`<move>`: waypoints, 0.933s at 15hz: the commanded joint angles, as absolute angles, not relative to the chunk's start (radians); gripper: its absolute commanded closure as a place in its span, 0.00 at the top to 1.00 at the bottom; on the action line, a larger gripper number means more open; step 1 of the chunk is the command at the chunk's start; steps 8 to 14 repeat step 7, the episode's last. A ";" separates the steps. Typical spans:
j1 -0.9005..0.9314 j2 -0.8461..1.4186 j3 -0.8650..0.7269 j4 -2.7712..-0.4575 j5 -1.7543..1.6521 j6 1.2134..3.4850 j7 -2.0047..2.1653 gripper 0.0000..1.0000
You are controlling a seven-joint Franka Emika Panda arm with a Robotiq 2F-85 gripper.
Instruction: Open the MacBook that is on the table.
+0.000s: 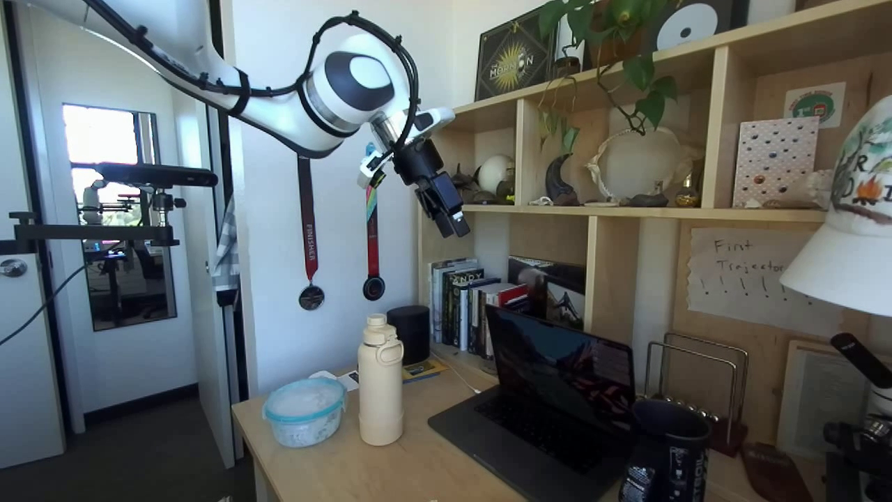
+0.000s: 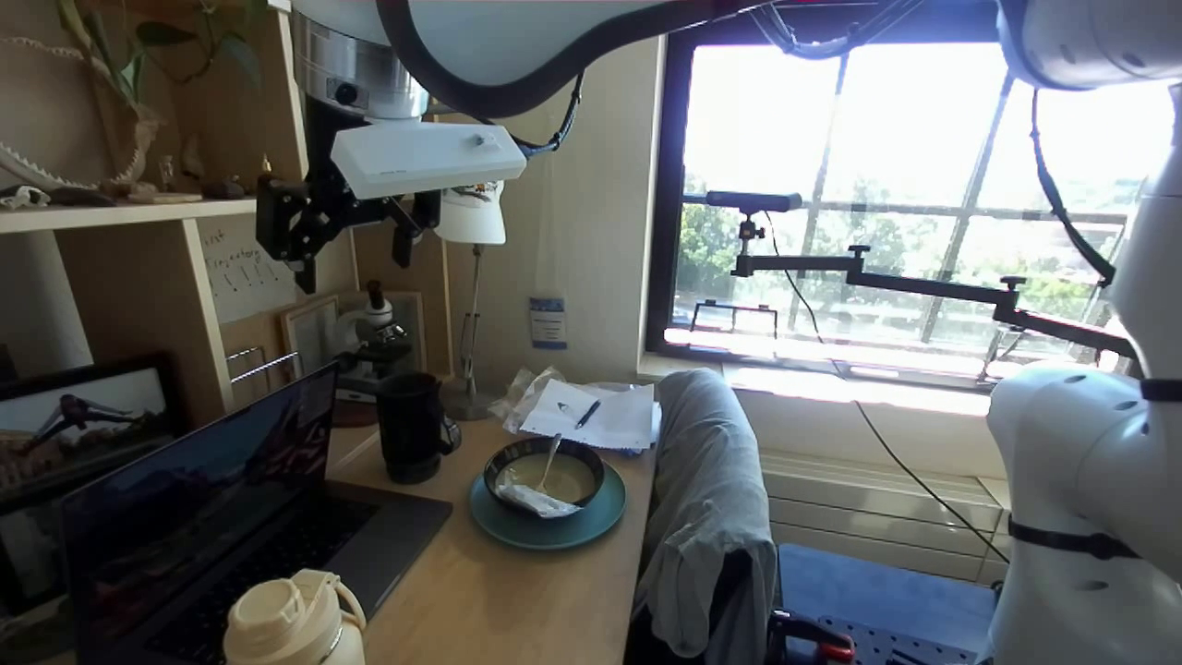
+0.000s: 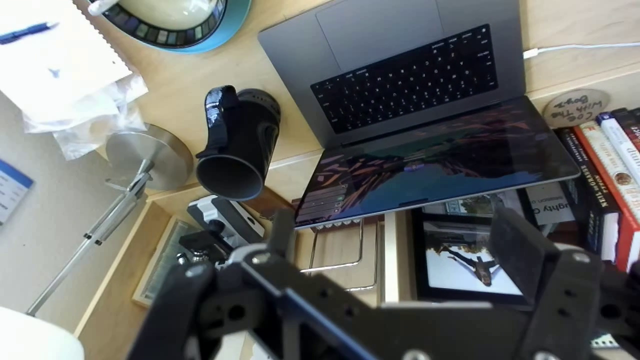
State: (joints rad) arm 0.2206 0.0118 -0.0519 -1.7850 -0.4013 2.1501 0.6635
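Observation:
The MacBook stands with its lid raised, its dark screen (image 1: 561, 369) tilted back and its keyboard uncovered. It also shows in an exterior view (image 2: 222, 499) and in the wrist view (image 3: 420, 160), where the screen shows a picture. Its dark grey base lies flat on the light tan wooden table (image 1: 327, 474), which also shows in an exterior view (image 2: 526, 600). My gripper (image 3: 392, 227) is open, with nothing between its widely spaced fingers. In both exterior views the gripper (image 1: 456, 229) (image 2: 355, 268) hangs in the air, well above the MacBook and apart from it.
A cream bottle (image 1: 380, 390) and a blue-lidded container (image 1: 304, 418) stand beside the MacBook. A black mug (image 2: 411, 429) stands at its opposite side, near a bowl (image 2: 545, 476) on a plate. Behind are a wooden shelf unit (image 1: 592, 272), books (image 1: 463, 307) and a lamp (image 3: 150, 155).

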 commanded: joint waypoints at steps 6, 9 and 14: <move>0.159 0.019 0.008 -1.782 -0.402 2.148 0.663 1.00; 0.159 0.019 0.008 -1.782 -0.402 2.148 0.663 1.00; 0.159 0.019 0.008 -1.782 -0.402 2.148 0.663 1.00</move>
